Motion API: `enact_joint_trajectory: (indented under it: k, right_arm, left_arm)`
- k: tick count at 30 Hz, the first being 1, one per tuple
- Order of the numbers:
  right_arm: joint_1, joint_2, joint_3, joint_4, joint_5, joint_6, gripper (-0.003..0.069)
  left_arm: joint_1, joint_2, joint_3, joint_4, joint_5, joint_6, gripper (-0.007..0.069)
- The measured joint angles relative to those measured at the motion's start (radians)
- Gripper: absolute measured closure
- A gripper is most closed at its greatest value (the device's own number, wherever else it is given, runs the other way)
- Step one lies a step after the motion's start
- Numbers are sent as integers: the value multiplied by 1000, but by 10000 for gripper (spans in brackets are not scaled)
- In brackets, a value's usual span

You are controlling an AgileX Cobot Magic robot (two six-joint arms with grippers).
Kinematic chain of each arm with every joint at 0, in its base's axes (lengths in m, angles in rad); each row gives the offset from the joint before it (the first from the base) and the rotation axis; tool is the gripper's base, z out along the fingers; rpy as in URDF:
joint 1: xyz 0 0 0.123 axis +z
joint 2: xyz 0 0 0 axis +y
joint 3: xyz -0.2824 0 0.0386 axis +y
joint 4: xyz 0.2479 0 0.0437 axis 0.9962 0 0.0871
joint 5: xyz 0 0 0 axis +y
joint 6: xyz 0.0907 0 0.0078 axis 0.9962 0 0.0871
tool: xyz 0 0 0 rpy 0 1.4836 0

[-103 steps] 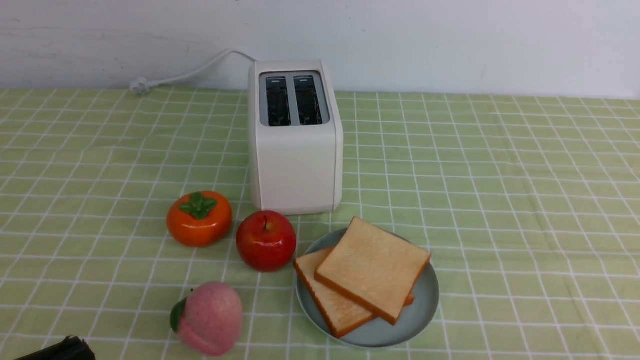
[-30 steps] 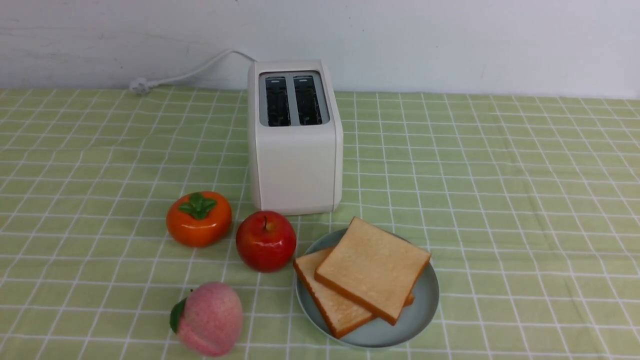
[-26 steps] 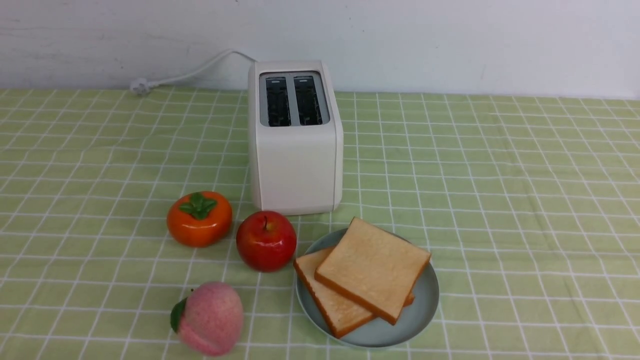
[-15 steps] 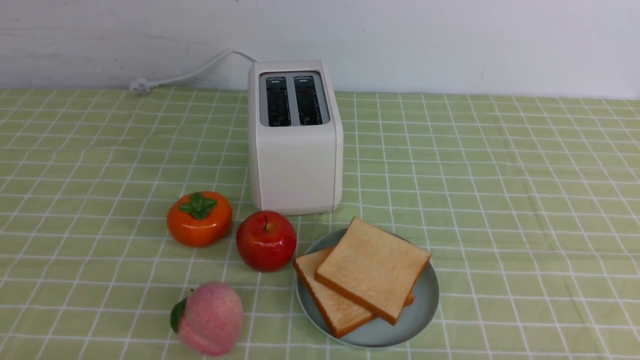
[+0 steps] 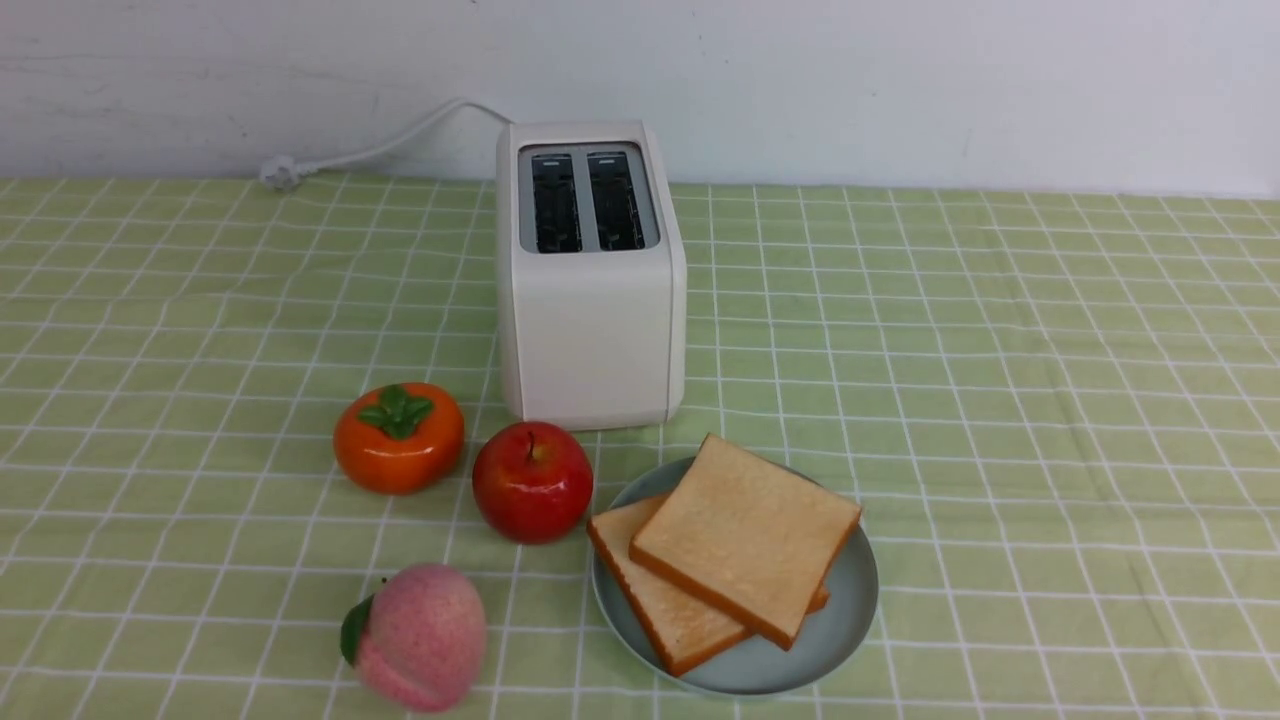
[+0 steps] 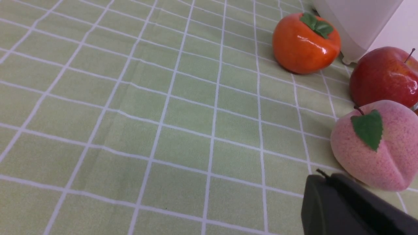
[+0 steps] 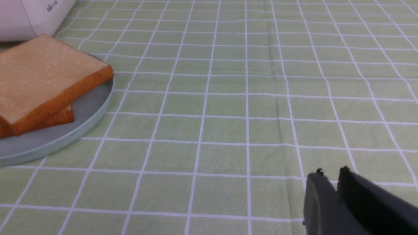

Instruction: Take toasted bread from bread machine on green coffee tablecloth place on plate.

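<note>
Hanging low over bare green coffee tablecloth [image 6: 183,107] in the left wrist view: left gripper [image 6: 323,178], dark fingers pressed together, holding nothing, tips just beside a pink peach [image 6: 375,147]. Hanging likewise in the right wrist view: right gripper [image 7: 330,172], dark fingers parted by a narrow slit, nothing between them, well apart from the plate [image 7: 78,120]. Not visible in the front view: either arm. Standing upright toward the back of the cloth [image 5: 1000,350] in the front view: bread machine [image 5: 590,300], cream-white, grey top panel, both slots dark and empty, white power cord [image 5: 380,145] trailing to the left along the wall. Lying on the pale blue plate [image 5: 850,600], just in front of and to the right of the machine: toasted bread [image 5: 745,535], two square slices, upper slice overlapping the lower at an angle, one corner reaching past the rim. Beside the plate on its left, nearly touching: red apple [image 5: 532,482]. Further left: orange persimmon [image 5: 398,437] with green leaf cap. Nearer the front edge: the peach [image 5: 418,635], green leaf on its side. Shown only by the left wrist view: persimmon [image 6: 305,42], apple [image 6: 383,76] and peach grouped close up, a lower corner of the machine [image 6: 356,23] behind them. Shown only by the right wrist view: faint lettering low on the machine's side [image 7: 32,14], stacked crust edges of the slices [image 7: 49,81], a long crease running through the cloth [image 7: 281,98].
</note>
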Motion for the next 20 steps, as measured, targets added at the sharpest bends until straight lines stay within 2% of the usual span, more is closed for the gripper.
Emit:
enact_joint_trajectory:
  k: [20]
  right_arm:
    - [0,0,0,0,0,0,548]
  left_arm:
    - [0,0,0,1,0,-1,625]
